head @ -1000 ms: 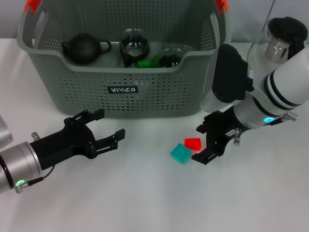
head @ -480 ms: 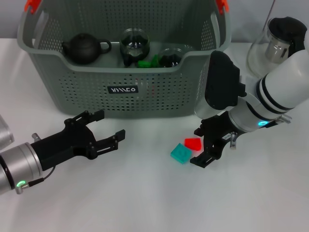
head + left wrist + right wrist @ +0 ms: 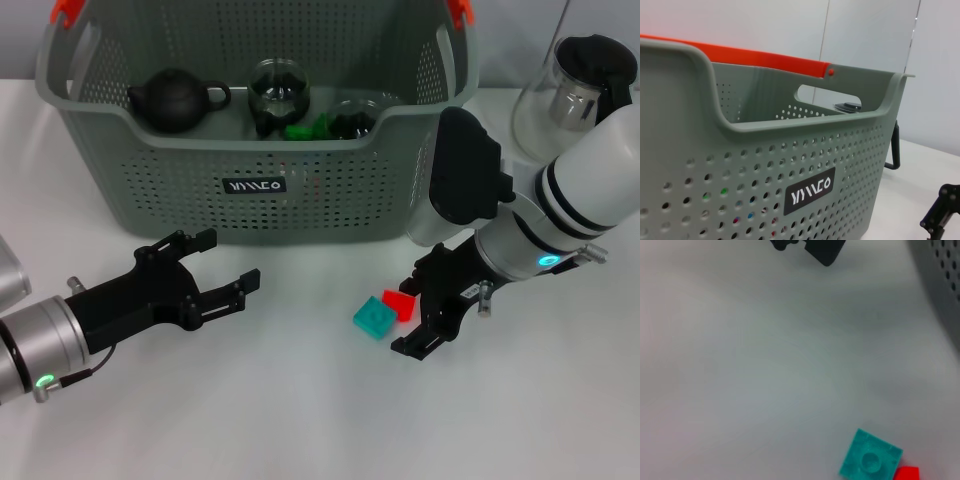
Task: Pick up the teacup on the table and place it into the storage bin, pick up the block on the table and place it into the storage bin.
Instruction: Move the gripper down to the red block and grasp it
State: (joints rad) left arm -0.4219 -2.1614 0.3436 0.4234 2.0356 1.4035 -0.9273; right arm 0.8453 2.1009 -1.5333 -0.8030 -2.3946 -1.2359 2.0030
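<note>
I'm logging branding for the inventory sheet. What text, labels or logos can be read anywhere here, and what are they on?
"YYYYCO", or close to it: stylised white letters on the small black label on the front wall of the storage bin. The first strokes are zigzag shapes and could read differently.
The same label in the head view is too small to read reliably.
No other text shows on the blocks, teaware or glass pitcher; a small white label on the right claw is too small to read.

left arm (image 3: 40, 350): silver metal cylinder, green light ring, thin black cable | left claw (image 3: 205, 270): black, angular fingers | right arm (image 3: 590, 185): glossy white, black bands, bulky black housing, teal light | right claw (image 3: 428, 305): black
</note>
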